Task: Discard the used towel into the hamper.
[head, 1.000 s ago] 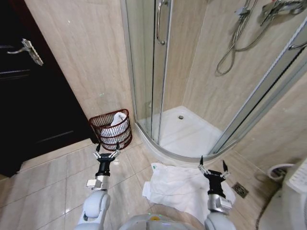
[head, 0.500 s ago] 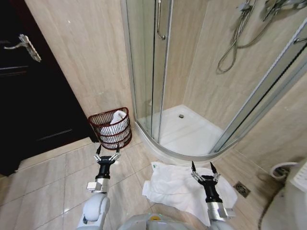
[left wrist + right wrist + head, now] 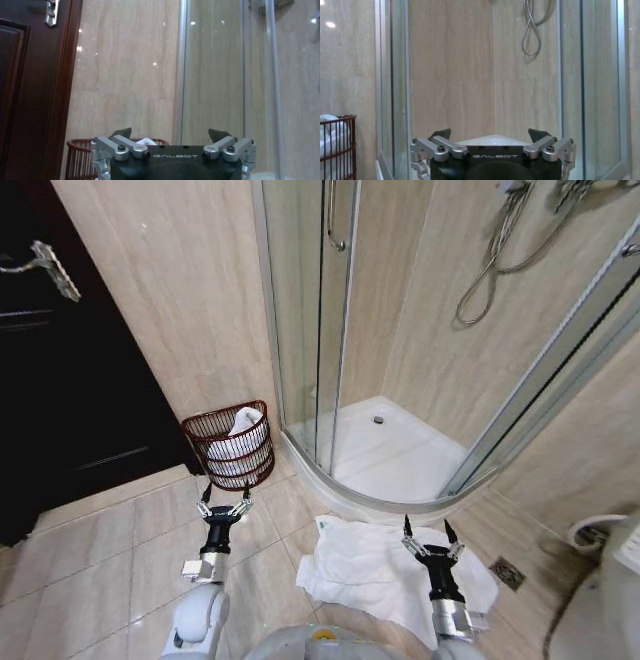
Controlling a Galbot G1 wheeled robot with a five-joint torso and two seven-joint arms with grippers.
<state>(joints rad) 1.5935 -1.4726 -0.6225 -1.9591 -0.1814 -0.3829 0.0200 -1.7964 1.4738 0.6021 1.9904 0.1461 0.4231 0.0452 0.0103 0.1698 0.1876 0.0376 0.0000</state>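
On the floor [image 3: 90,570], by the wall: hamper [image 3: 229,446] is set in the corner between the dark door [image 3: 60,380] and the shower enclosure [image 3: 400,360]; dark reddish-brown open weave, upright.
Hamper contents: white cloth [image 3: 243,425] is seen inside, poking above the rim.
Hamper in wrist views: seen low past the left gripper [image 3: 75,157]; a slice with white cloth is seen at the edge of the right wrist view [image 3: 337,146].
Towel: white towel [image 3: 375,570] is spread crumpled on the floor tiles just outside the curved shower threshold, well apart from the hamper.
Left gripper [image 3: 224,505]: held above the floor tiles just short of the hamper, pointed toward it; fingers are spread apart, nothing held. Same spread fingers seen in the left wrist view [image 3: 170,132].
Right gripper [image 3: 425,527]: held over the far part of the towel, pointed at the shower; fingers spread apart, nothing between them. Contact with the towel cannot be told. Also seen in the right wrist view [image 3: 490,132].
Shower tray [image 3: 395,450]: white, drain at the back, behind glass panels.
Shower hose [image 3: 500,255]: hung on the tiled wall.
Floor drain [image 3: 507,573]: small square grate, just beside the towel's edge.
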